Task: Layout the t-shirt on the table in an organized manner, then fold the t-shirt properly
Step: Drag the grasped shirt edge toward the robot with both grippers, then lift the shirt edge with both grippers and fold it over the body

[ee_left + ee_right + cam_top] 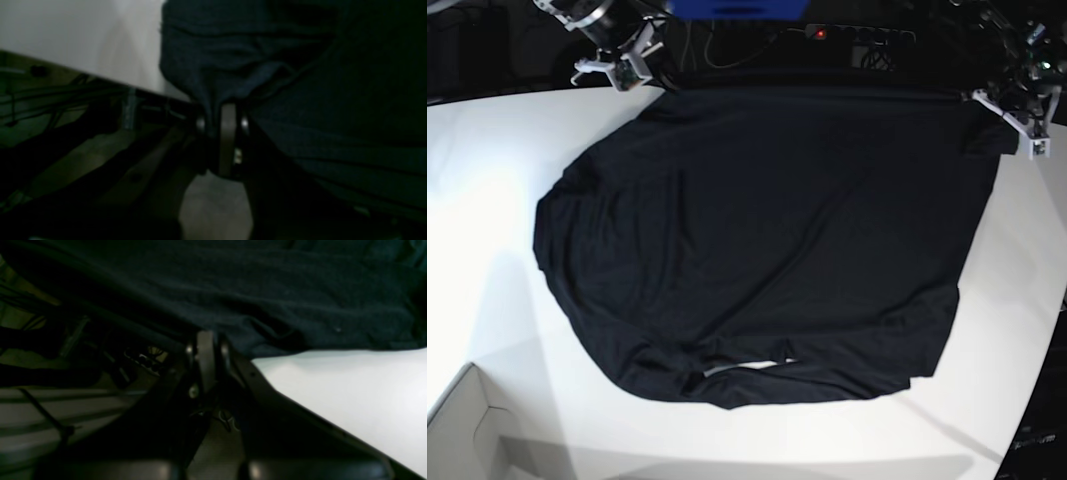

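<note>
The t-shirt (pixel 767 240) is spread across most of the table (pixel 487 200) in the base view, its straight edge running along the top of the frame at the table's far rim and its rumpled, rounded end reaching toward the lower middle, where a small fold is seen near the bottom edge. The left gripper (pixel 1017 110) is found at the upper right of that view, at the shirt's top right corner, and the right gripper (pixel 632 62) at the upper left, at the shirt's top left corner. In the left wrist view the left gripper's fingers (pixel 228 133) are pressed together at frame centre with a bunched fold of the t-shirt (pixel 300 100) pinched between them; the cloth rises from the tips and fills the upper right, while the bare table (pixel 83 36) occupies the upper left. In the right wrist view the right gripper's fingers (pixel 205 353) are likewise closed at centre, with the edge of the t-shirt (pixel 250 290) clamped at their tips; the fabric stretches across the whole upper half, and the white table (pixel 350 393) is seen at the lower right. A pale cardboard box (pixel 467 430) sits at the lower left corner of the base view, well apart from the shirt.
</note>
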Motion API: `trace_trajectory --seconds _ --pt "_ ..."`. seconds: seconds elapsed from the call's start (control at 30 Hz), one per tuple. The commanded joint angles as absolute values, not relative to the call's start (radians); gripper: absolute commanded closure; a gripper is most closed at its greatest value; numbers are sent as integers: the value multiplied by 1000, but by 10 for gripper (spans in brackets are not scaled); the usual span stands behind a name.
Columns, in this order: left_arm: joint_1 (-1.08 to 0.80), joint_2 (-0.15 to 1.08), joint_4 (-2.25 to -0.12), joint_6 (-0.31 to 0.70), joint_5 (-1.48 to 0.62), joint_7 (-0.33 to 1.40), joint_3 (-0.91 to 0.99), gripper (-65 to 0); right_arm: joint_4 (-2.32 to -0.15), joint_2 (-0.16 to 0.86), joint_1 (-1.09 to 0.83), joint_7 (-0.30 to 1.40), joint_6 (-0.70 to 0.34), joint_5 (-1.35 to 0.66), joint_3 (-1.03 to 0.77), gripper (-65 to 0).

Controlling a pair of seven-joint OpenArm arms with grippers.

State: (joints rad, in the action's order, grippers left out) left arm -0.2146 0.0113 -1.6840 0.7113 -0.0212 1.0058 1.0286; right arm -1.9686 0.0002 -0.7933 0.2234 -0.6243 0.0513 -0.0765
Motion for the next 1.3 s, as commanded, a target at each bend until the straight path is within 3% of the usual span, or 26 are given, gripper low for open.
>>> trace_trajectory --seconds 0.0,0.33,0.8,1.27 --pt "-213 35 -1713 698 -8 984 1035 -2 -1991 5 -805 203 -611 47 -85 0" --pt "-186 36 -1767 698 -7 984 1029 -2 -1991 7 -792 203 -613 47 -81 0" --pt "-81 38 -1753 698 1 983 947 -2 -1980 7 -634 220 -613 51 -81 0" --pt "53 110 -1555 698 2 983 935 -2 -1948 8 -377 458 -613 53 -79 0"
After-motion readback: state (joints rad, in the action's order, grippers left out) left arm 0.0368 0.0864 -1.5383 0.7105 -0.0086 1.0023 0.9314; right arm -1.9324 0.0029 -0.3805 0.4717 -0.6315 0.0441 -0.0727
